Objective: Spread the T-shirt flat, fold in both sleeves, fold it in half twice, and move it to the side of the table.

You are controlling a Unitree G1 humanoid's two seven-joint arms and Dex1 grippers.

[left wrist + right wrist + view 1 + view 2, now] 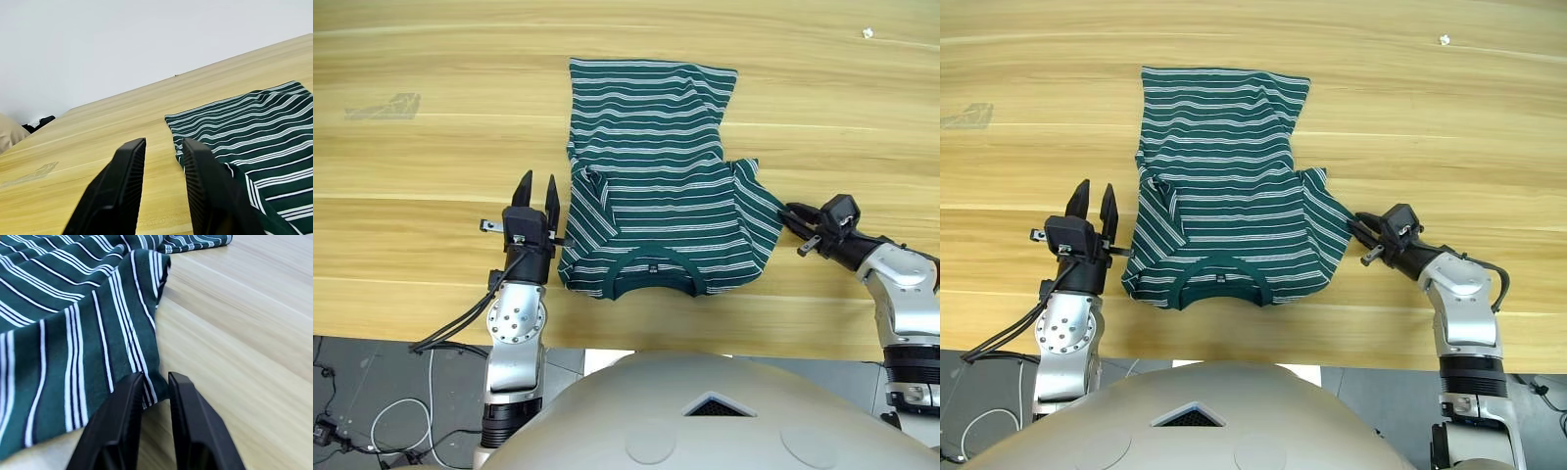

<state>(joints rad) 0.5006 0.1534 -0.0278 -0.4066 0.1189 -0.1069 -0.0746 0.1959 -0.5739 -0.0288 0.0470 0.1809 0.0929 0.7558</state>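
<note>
A dark green T-shirt (656, 186) with white stripes lies on the wooden table (431, 245), collar towards me. The sleeve on my left side is folded in over the body. The sleeve (759, 196) on my right side still sticks out. My left gripper (538, 186) stands open just left of the shirt's left edge, not touching the cloth, with bare table between its fingers (129, 181). My right gripper (790, 212) is at the outer edge of the right sleeve; its fingers (186, 401) are nearly together, with the sleeve's hem (146, 357) between them.
A small white scrap (867, 32) lies at the far right of the table, and a faint grey mark (382, 106) at the far left. The table's front edge (431, 333) runs close below the collar. Cables (401, 411) hang beneath it on the left.
</note>
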